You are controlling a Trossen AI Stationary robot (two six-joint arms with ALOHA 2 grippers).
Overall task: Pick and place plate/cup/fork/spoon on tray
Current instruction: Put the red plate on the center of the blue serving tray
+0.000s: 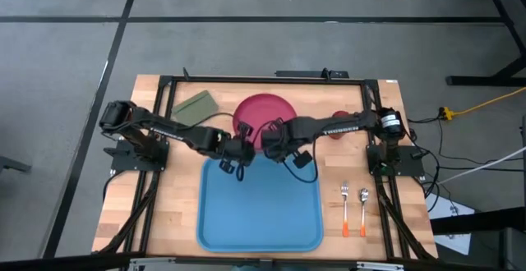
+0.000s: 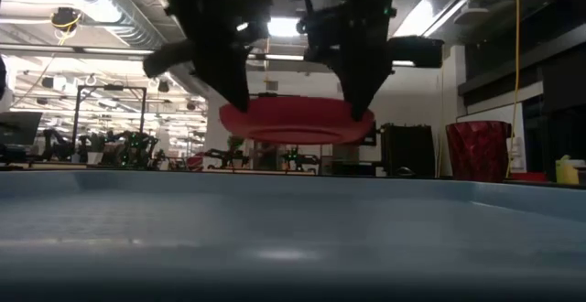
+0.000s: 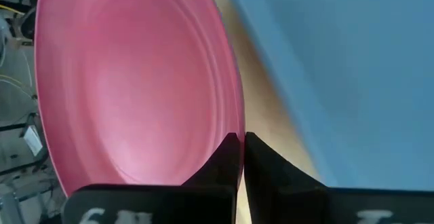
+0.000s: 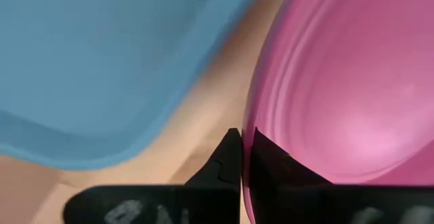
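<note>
The pink-red plate [image 1: 265, 111] hangs in the air just beyond the far edge of the light-blue tray [image 1: 259, 209], held between both arms. My left gripper [image 3: 239, 140] is shut on its left side and my right gripper [image 4: 244, 136] on its right side. In the low view the plate [image 2: 295, 121] floats roughly level above the table. The dark red cup [image 2: 476, 151] stands at the back right, partly behind my right arm in the high view. The fork [image 1: 345, 208] and the spoon [image 1: 362, 208] lie side by side right of the tray. My left gripper pinches the plate's rim [image 3: 234, 115] on the plate's left side between its two fingers, one above and one below. The fingers slant down from the table's left. The plate is lifted clear of the table. My right gripper pinches the rim [image 4: 250, 112] on the plate's right side between its two fingers. Its fingers come steeply from above and slightly from the right. The plate hangs clear and roughly level between the two holds.
An olive-green pad [image 1: 195, 107] lies at the back left of the table. The tray's floor [image 2: 275, 229] is bare in front of the plate. A black frame runs around the table's edges.
</note>
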